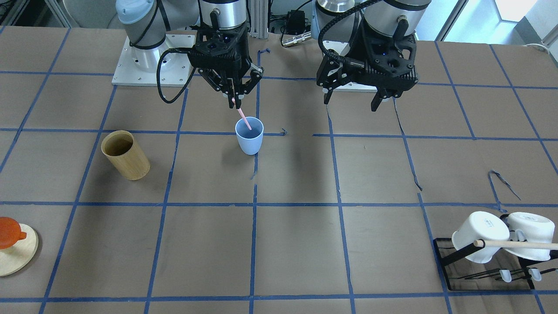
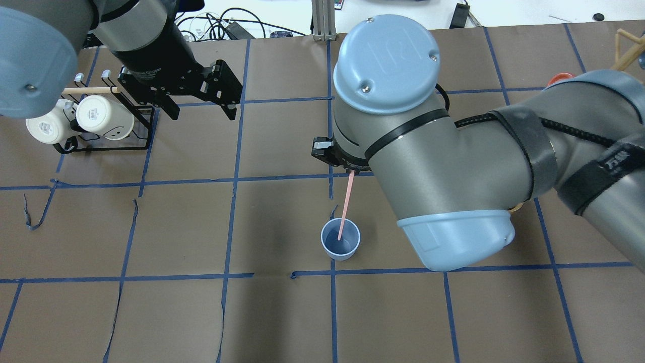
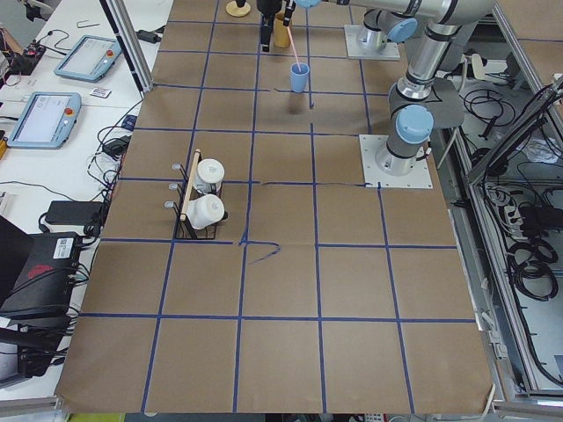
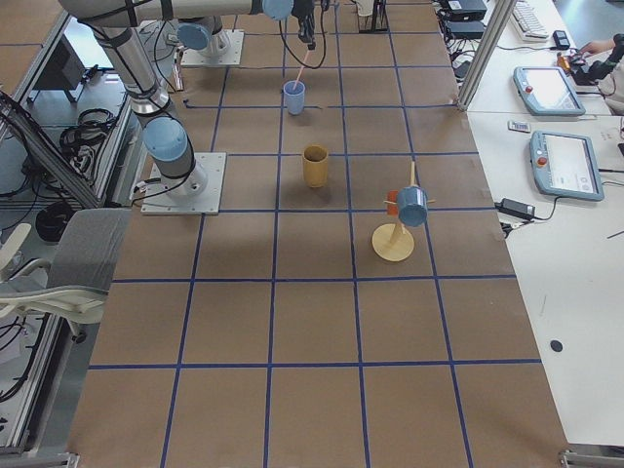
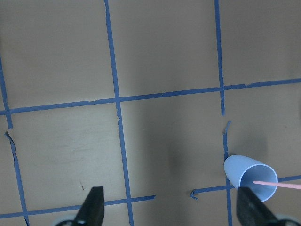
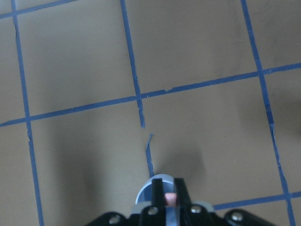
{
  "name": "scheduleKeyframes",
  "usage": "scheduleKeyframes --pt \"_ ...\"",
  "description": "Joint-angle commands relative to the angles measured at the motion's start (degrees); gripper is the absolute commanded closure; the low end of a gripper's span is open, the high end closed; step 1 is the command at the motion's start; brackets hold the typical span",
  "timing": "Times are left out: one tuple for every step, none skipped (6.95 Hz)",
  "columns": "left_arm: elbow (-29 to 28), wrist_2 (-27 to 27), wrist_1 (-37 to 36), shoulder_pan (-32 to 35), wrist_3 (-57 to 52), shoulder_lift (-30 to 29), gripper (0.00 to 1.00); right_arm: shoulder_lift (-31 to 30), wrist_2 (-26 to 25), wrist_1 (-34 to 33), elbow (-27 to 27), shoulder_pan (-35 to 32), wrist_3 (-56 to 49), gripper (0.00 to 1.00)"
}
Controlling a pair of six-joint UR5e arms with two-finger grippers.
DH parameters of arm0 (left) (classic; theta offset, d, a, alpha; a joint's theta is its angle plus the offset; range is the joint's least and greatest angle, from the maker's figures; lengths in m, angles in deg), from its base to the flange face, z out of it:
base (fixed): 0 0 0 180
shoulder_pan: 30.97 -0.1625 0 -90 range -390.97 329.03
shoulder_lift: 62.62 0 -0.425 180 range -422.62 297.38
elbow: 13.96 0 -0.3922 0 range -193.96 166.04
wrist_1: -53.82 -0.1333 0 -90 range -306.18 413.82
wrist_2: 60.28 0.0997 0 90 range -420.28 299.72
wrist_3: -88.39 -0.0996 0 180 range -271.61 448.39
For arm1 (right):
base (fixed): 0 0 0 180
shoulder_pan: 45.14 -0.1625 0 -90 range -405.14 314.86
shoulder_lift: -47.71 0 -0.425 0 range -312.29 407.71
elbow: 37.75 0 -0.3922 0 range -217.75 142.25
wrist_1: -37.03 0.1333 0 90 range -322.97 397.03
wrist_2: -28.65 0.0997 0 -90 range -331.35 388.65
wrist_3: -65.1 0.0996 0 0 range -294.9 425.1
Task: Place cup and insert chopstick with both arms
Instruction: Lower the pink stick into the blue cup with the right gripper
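The light-blue cup (image 1: 249,136) stands upright on the table near the middle, on the robot's side. My right gripper (image 1: 235,103) hangs just above it, shut on the upper end of a pale-pink chopstick (image 1: 244,120). The chopstick is tilted and its lower end is inside the cup. The overhead view shows the chopstick (image 2: 345,205) reaching into the cup (image 2: 341,241). In the right wrist view the fingers (image 6: 159,195) pinch the pink chopstick (image 6: 170,198). My left gripper (image 1: 351,103) is open and empty, in the air to the cup's side. Its wrist view shows the cup (image 5: 250,175).
A tan bamboo cylinder (image 1: 125,155) stands upright beside the cup. A black rack (image 1: 484,266) with two white mugs and a light-wood rod is at the table's near corner. A round wooden stand (image 1: 15,253) with an orange piece is at the opposite edge.
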Motion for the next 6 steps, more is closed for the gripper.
scheduleKeyframes --pt "0.71 -0.02 -0.03 -0.03 -0.01 0.40 0.00 0.27 0.04 -0.03 1.49 -0.02 -0.08 0.78" --pt "0.89 -0.02 -0.03 -0.03 -0.01 0.49 0.00 0.28 0.04 -0.03 1.41 -0.02 -0.08 0.35" --pt "0.98 -0.02 0.06 -0.03 -0.10 0.75 0.00 0.28 0.12 -0.03 1.06 0.06 -0.16 0.00" --pt "1.33 -0.02 0.06 -0.03 -0.10 0.84 0.00 0.28 0.04 0.23 0.36 0.15 -0.25 0.00" --pt "1.33 -0.02 0.06 -0.12 -0.10 0.84 0.00 0.28 0.12 1.62 -1.74 1.02 -1.04 0.00" --pt "1.33 -0.02 -0.03 -0.12 -0.10 0.84 0.00 0.45 0.47 5.90 -4.63 2.25 -2.44 0.00"
